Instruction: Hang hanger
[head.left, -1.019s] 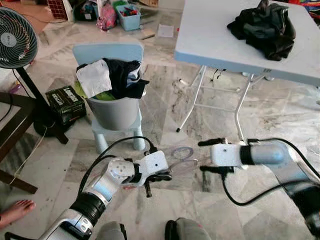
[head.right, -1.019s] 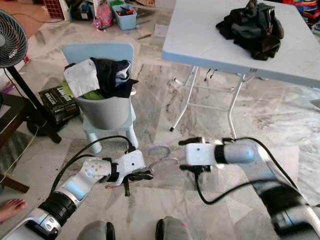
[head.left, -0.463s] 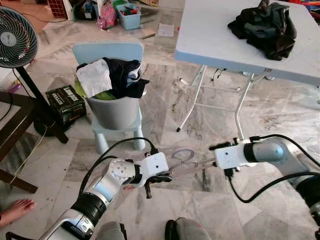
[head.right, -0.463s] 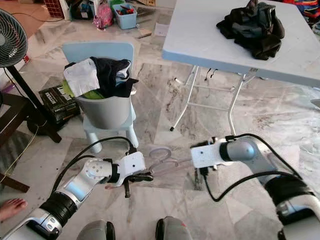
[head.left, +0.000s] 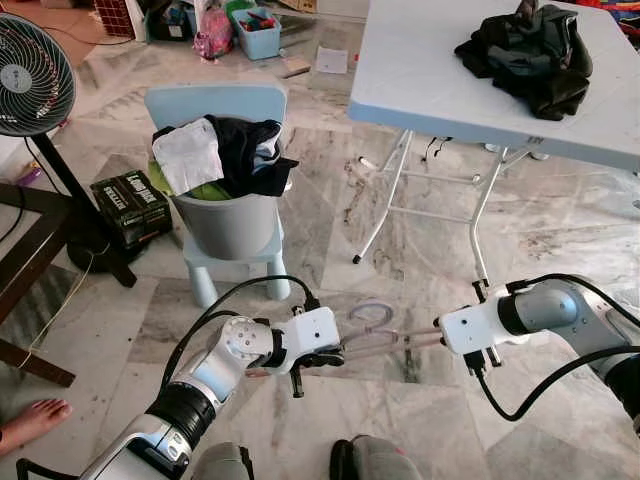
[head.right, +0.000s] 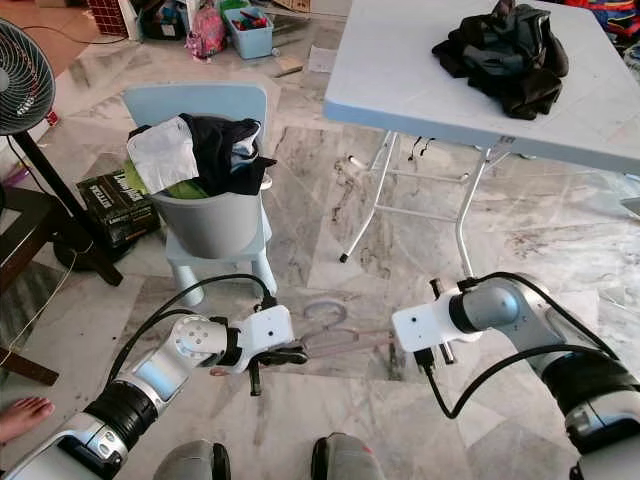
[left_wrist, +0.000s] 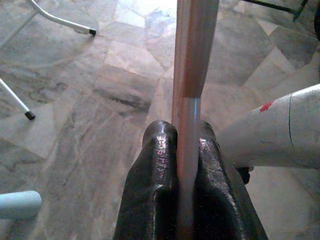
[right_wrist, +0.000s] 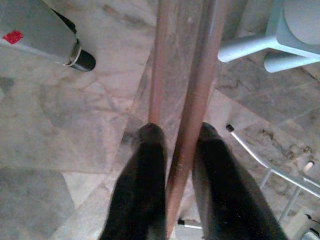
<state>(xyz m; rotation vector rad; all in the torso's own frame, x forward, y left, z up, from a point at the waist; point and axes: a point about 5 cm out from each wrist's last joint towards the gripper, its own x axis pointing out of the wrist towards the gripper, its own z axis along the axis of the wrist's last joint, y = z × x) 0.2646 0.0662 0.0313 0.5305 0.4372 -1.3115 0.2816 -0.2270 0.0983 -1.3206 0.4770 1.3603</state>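
Closest to the robot, the hanger (head.left: 385, 340), a translucent pinkish one, is held level above the marble floor (head.left: 330, 420), well clear of it and on the robot's side of the blue stool (head.left: 240, 262). The left claw (head.left: 333, 352) grips the hanger's left end: in the left wrist view its two black fingers (left_wrist: 155, 195) are pressed tight against a pink bar with no gap. The right claw (head.left: 437, 338) has the hanger's other end; in the right wrist view its fingers (right_wrist: 145, 190) stand on either side of one pink bar, nearly closed on it, with the second bar just beside. The hanger's hook (head.left: 371, 313) curls up from the middle, on the side toward the stool.

Beyond the hanger, the stool carries a grey laundry bucket (head.left: 235, 222) heaped with white, dark and green clothes (head.left: 222, 155). To the stool's left lie a dark box (head.left: 131, 205) and a standing fan (head.left: 32, 75). To the stool's right stands a white folding desk (head.left: 450, 75) with a heap of black clothing (head.left: 525, 55) on top. A person's bare foot (head.left: 30, 422) rests on the floor, left of the hanger.
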